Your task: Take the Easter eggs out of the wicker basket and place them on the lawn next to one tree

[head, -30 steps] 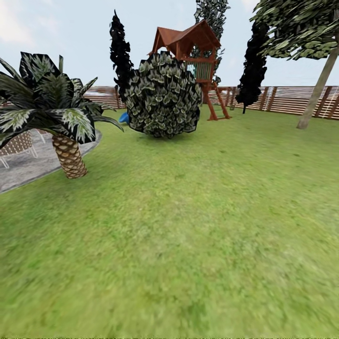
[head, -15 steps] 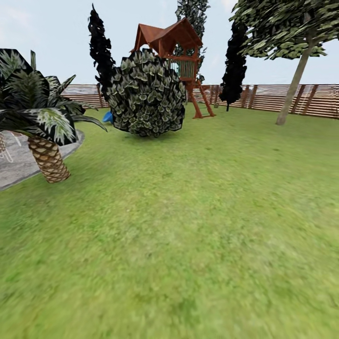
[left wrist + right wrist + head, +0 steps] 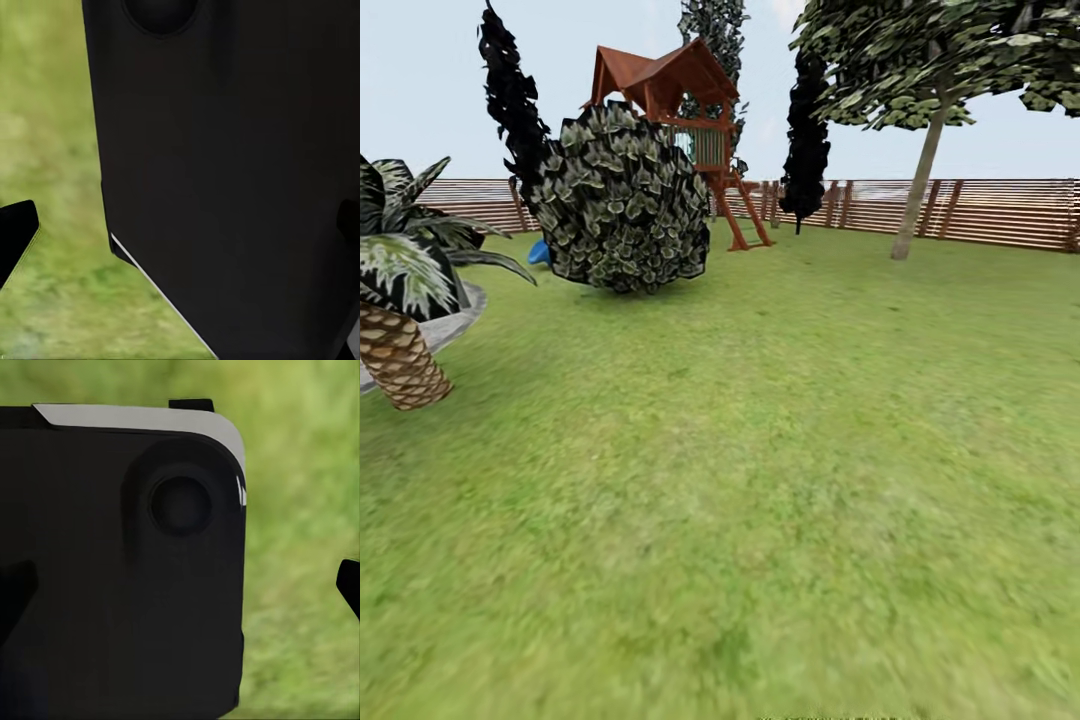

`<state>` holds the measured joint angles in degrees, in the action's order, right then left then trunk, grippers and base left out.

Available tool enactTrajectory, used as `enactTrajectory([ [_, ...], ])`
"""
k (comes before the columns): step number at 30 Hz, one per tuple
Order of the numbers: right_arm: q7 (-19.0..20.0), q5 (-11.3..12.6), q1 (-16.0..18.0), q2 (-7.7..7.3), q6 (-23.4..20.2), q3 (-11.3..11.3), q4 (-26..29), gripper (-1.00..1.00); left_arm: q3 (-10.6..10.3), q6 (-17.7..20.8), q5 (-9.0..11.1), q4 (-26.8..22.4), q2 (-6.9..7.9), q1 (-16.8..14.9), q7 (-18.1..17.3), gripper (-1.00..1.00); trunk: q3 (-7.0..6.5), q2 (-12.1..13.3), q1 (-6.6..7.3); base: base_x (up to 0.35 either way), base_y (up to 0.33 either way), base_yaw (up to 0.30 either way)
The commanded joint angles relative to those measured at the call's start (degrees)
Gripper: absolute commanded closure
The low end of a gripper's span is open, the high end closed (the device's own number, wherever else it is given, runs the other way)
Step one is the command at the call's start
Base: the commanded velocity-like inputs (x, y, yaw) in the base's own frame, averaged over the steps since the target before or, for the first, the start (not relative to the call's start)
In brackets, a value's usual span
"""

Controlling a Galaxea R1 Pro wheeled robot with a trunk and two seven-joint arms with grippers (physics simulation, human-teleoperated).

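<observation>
I am on the lawn (image 3: 760, 480) of the garden, and the Easter eggs and the wicker basket are out of view. A tree (image 3: 916, 195) with a pale grey, slightly leaning trunk and a dark leafy crown stands far ahead on the right, close to the fence. In the left wrist view my left gripper (image 3: 184, 232) is open, its black fingertips (image 3: 16, 232) at the picture's edges, with a black part of my own body and grass behind. In the right wrist view my right gripper (image 3: 184, 589) is also open, one fingertip (image 3: 349, 585) showing against blurred grass. Nothing is held.
A short palm (image 3: 395, 345) with a scaly trunk stands close at the left beside a grey paved patch (image 3: 455, 315). A round dark bush (image 3: 622, 200), a wooden play structure (image 3: 680, 110) and thin dark trees (image 3: 807, 130) stand ahead. A slatted fence (image 3: 1000, 212) closes the back.
The head view has swung to the right, so the palm, bush and play structure slid left in the picture. The pale-trunked tree has come further into view.
</observation>
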<state>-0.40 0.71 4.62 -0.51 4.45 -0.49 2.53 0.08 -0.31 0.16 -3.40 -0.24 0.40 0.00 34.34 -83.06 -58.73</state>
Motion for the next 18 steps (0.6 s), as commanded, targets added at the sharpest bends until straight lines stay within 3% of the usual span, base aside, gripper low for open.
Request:
enactTrajectory([
  [1, 0.0, 0.1, 0.0, 0.02, 0.2, 0.0, -0.1, -1.00, 0.0, 0.0, 0.0, -0.1, -0.01, 0.0, 0.0, -1.00, 0.04, 0.0, 0.00, 0.000, 0.000, -0.275],
  [13, 0.0, 0.1, 0.0, 0.07, 0.2, 0.0, -0.1, -1.00, 0.0, 0.0, 0.0, -0.1, 0.04, 0.1, 0.0, -1.00, 0.12, 0.0, 0.00, 0.000, 0.000, -0.273],
  [18, 0.0, 0.1, 0.0, 0.14, 0.1, 0.0, -0.1, -1.00, 0.0, 0.0, 0.0, -0.1, 0.04, 0.1, 0.0, -1.00, 0.49, 0.0, 0.00, 0.000, 0.000, -0.138],
])
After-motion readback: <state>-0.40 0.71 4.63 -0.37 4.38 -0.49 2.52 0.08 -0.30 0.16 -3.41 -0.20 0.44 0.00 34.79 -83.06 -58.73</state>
